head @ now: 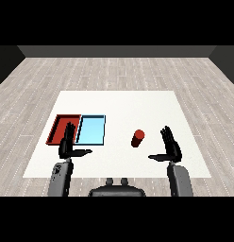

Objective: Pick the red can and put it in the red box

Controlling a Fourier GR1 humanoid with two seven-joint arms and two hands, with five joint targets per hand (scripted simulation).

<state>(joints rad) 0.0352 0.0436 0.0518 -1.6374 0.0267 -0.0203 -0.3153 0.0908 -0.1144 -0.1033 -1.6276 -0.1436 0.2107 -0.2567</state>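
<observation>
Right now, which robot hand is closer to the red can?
Right. The right robot hand is open just right of the red can; the left robot hand sits far left, over the red tray.

Even, diffuse illumination is seen across the whole head view; no single light source can be identified. The white desk [119, 101] is rendered brightest, without glare or hot spots, while the grey plank floor [114, 71] is shown in a duller mid-tone and the far wall is left dark. Cast shadows are barely discernible; but strong shading is noted on the side of the red can [137, 138]. Straight edges are kept straight toward the borders, with no visible distortion
</observation>
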